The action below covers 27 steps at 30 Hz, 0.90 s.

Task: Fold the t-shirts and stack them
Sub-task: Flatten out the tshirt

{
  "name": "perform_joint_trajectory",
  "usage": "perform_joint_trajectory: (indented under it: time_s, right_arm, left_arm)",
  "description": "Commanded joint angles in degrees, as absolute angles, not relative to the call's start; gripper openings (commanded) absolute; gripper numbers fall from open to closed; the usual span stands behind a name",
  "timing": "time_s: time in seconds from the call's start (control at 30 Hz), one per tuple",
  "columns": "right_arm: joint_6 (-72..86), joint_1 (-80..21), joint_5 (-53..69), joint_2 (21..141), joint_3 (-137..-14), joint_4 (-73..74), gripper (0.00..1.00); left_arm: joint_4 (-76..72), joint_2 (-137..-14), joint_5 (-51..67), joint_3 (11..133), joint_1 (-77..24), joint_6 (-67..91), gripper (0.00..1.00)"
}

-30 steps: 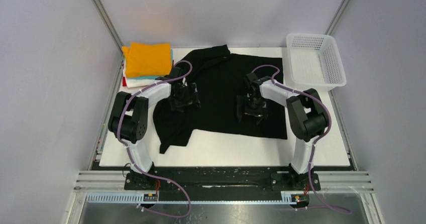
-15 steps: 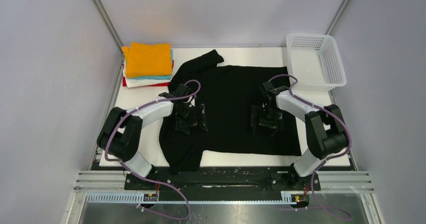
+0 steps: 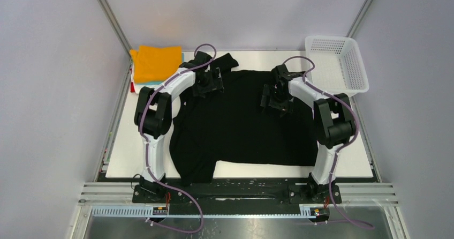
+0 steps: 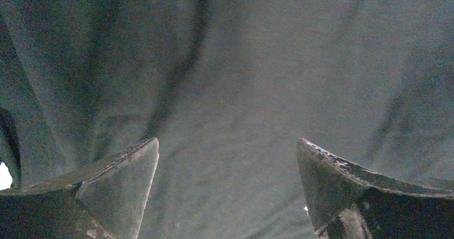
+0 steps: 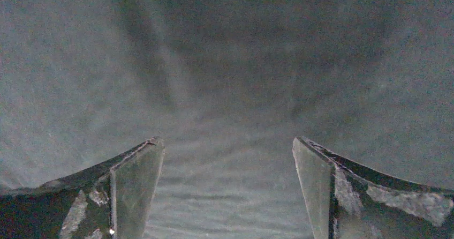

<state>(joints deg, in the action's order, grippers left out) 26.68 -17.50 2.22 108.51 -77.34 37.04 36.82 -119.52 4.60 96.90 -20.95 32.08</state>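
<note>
A large black t-shirt (image 3: 246,126) lies spread on the white table, its hem at the right and one sleeve (image 3: 227,62) at the back. My left gripper (image 3: 209,83) is open above its far left part. My right gripper (image 3: 277,97) is open above its far right part. In the left wrist view the open fingers (image 4: 123,185) frame only black cloth (image 4: 230,89). In the right wrist view the open fingers (image 5: 134,185) frame black cloth (image 5: 230,78) too. A folded stack with the orange shirt (image 3: 157,62) on top, teal, white and red beneath, sits at the back left.
A white plastic mesh basket (image 3: 336,65) stands at the back right corner. Grey walls and metal frame posts enclose the table (image 3: 134,148). The arm bases stand at the near edge.
Both grippers have moved from the middle of the black shirt toward its far end. The shirt lies nearer the front edge than one second ago.
</note>
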Motion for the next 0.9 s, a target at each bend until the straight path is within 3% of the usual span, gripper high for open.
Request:
perform_joint_trajectory:
  time_s: [0.0, 0.43, 0.67, 0.87]
  right_arm:
    - [28.4, -14.9, 1.4, 113.9, -84.6, 39.4, 0.98]
    - [25.7, -9.5, 8.8, 134.3, -114.2, 51.8, 0.99]
    - [21.4, -8.9, 6.8, 149.6, -147.0, 63.9, 0.99]
    - [18.1, -8.8, 6.0, 144.5, -143.6, 57.5, 0.99]
  left_arm:
    - [38.3, -125.0, 3.4, 103.3, -19.3, 34.2, 0.99]
    - [35.8, -144.4, 15.2, 126.2, -12.1, 43.2, 0.99]
    - [22.9, -147.8, 17.6, 131.4, -11.8, 42.9, 0.99]
    - [15.4, -147.7, 21.3, 136.8, -11.4, 42.8, 0.99]
